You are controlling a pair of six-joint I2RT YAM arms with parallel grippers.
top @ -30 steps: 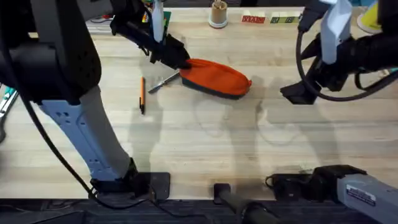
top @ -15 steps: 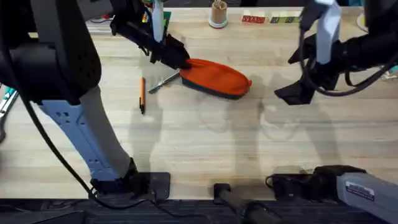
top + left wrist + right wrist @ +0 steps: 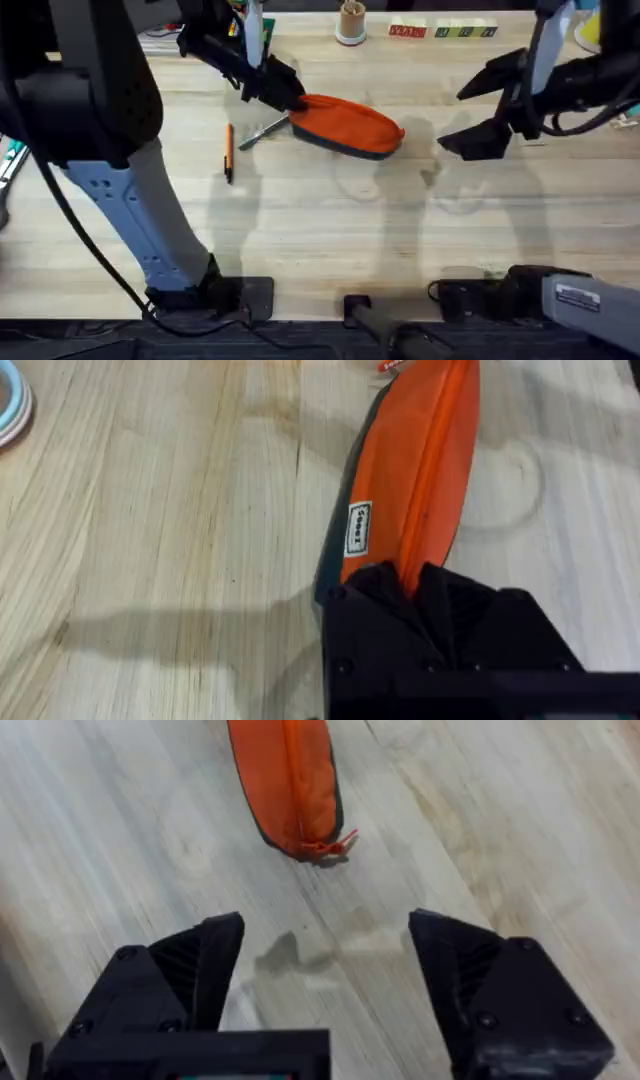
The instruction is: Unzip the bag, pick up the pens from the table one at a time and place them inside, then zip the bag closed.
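Gripping one end of the pouch, other hand wide open

Pinching the left end of the orange bag (image 3: 348, 126), the left hand (image 3: 285, 92) has its black fingers closed on the fabric, right where the zipper seam runs in, as the left wrist view shows. The bag lies on the pale wood desk (image 3: 330, 230), slightly slanted, with its dark bottom strip turned toward the near edge and its zipper shut along the whole length seen from the right wrist. A small white label sits on the bag's side close to the left hand.

The right hand (image 3: 487, 112) hangs above the desk to the right of the bag, well apart from it, its two black fingers spread wide with nothing between them. In the right wrist view the bag's far end, with a small orange pull tab (image 3: 335, 846), lies ahead of those fingers across bare wood.

The orange pen (image 3: 229, 152) lies to the left of the bag, apart from it. The grey pen (image 3: 262, 131) lies slanted just beside the bag's left end, under the left hand.

Along the far edge of the desk stand a small cup of sticks (image 3: 351, 22) and a row of coloured blocks (image 3: 445, 31), well clear of both hands.
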